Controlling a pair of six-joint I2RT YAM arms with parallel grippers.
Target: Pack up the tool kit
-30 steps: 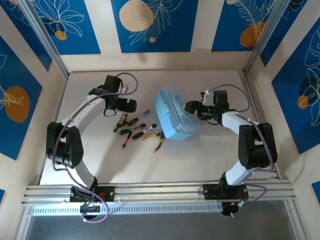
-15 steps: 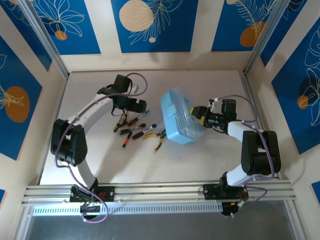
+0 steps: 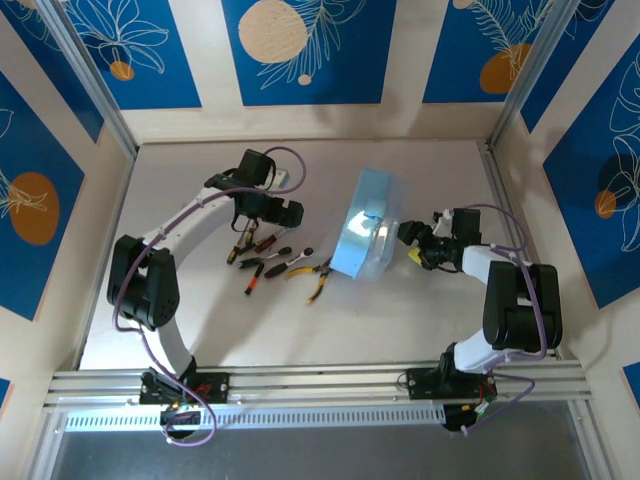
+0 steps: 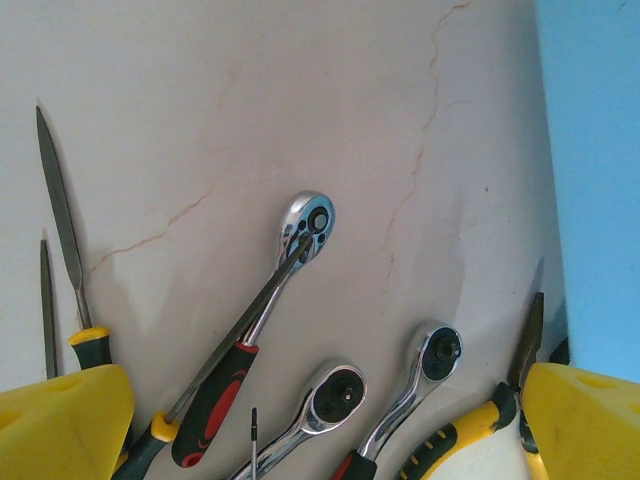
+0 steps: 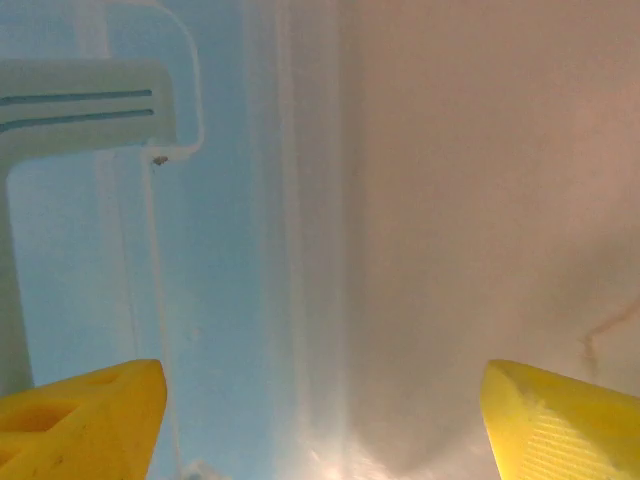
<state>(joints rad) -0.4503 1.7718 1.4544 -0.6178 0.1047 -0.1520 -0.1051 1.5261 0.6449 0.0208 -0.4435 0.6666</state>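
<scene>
The tool kit case (image 3: 365,228) has moved. A moment ago it lay more flat and was closer to the tools. Now it sits further right, near the middle of the table (image 3: 420,170), and it is tipped up on its long side, so from above it looks thin. It is light blue with a see-through lid, and light shines off it. Up close there is a pale handle or catch (image 5: 80,110) on its blue side. The lid looks closed, but I cannot tell for sure.

The right gripper (image 3: 413,245) is just beside the case, on its right. Its yellow fingers (image 5: 80,415) are wide apart and wider than before, and they hold nothing. I think it has just let the case go.

All the tools lie on the table to the left of the case. There are the yellow-handled pliers (image 3: 318,282), the red-and-black screwdrivers (image 3: 268,243) and a silver ratchet wrench (image 4: 300,240). None of them is in the case yet, so I think the packing has not really started.

The left gripper (image 3: 288,214) has come closer and now hangs over the tools. Its fingers are as wide apart as they go, and it holds nothing.
</scene>
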